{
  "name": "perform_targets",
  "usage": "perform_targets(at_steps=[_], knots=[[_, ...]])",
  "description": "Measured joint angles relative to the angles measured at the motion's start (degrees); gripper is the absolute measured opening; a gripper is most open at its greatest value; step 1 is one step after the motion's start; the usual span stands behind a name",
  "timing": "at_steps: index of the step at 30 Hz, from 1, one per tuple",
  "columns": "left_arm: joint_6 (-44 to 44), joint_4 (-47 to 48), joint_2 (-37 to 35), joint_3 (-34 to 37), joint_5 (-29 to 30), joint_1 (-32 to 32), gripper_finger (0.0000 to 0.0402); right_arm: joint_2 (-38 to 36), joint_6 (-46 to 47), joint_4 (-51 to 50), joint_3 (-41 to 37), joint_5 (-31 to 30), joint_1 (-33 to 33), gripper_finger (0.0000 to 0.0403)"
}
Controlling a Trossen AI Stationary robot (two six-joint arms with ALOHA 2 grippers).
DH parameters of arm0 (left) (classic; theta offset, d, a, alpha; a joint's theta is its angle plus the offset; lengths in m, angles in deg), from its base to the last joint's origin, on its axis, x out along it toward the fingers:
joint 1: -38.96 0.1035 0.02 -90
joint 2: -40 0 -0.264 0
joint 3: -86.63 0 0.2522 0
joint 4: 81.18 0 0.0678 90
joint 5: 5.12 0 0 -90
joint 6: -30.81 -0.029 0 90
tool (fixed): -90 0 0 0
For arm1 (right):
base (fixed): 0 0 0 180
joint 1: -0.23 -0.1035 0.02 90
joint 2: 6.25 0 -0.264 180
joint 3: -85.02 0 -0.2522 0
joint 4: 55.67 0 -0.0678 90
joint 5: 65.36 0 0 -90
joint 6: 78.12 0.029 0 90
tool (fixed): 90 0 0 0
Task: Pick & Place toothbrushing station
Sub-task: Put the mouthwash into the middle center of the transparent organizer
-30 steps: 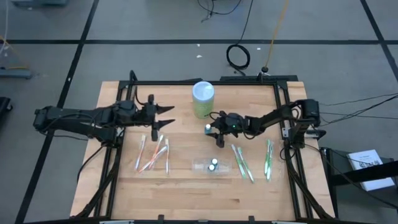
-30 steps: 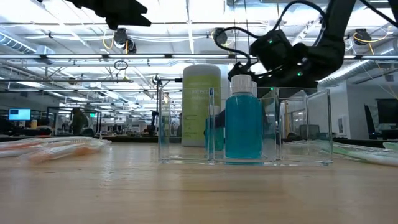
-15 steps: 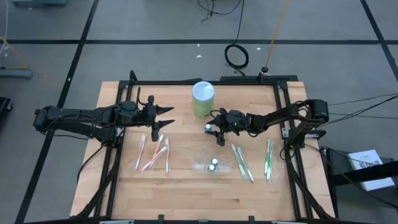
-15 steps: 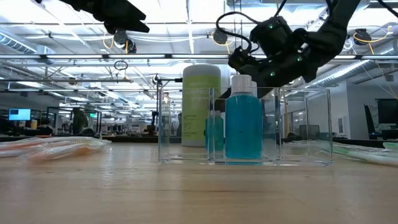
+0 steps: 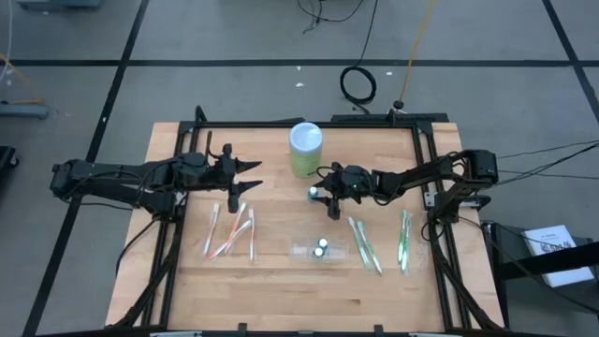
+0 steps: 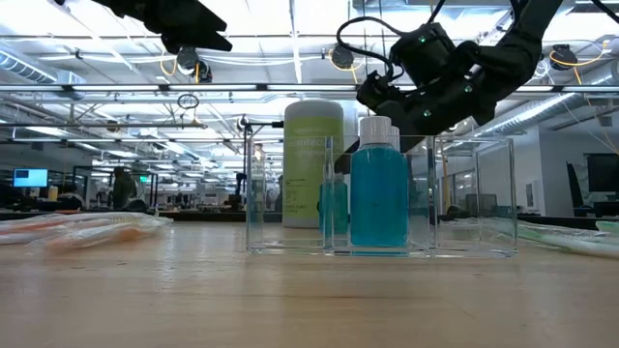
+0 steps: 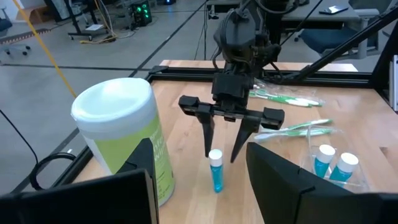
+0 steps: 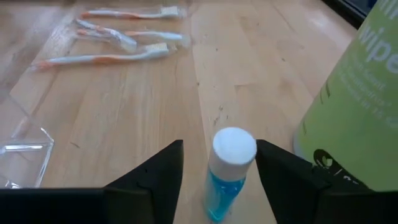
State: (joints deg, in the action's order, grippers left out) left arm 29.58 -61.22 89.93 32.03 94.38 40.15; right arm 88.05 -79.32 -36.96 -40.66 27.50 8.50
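The right gripper (image 7: 225, 138) reaches low toward the table's middle, fingers spread either side of the small blue bottle (image 7: 215, 171) without gripping it; the bottle stands upright beside the green wipes canister (image 5: 305, 150); the left gripper (image 5: 245, 176) hangs open and empty above the orange toothbrushes (image 5: 229, 231); the wooden table (image 5: 271, 281) also carries a clear organizer (image 6: 377, 198); grey floor surrounds it.

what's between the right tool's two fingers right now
A small blue bottle with a white cap stands upright between the open fingers of the right tool, untouched; the right wrist and left wrist views show it.
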Motion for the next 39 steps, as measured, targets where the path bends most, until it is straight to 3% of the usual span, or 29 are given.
perform_targets(at_steps=[14, 26, 35, 39], knots=[[0.00, -0.09, 0.00, -0.04, 0.02, 0.00, 0.0154, 0.24, -1.02, 0.06, -0.02, -2.97, 0.05, 0.0105], [-0.26, -0.09, 0.00, -0.07, 0.04, 0.00, 0.0154, 0.28, -2.21, 0.80, -0.02, -2.63, 0.37, 0.0078], [-0.28, -0.02, 0.02, -0.07, 0.04, 0.00, 0.0154, -2.03, -2.57, 0.96, -0.05, 0.21, -0.10, 0.0010], [-0.24, -0.02, 0.02, -0.07, 0.04, 0.00, 0.0154, -2.03, -2.55, -1.09, -0.07, 0.22, 0.04, 0.0001]])
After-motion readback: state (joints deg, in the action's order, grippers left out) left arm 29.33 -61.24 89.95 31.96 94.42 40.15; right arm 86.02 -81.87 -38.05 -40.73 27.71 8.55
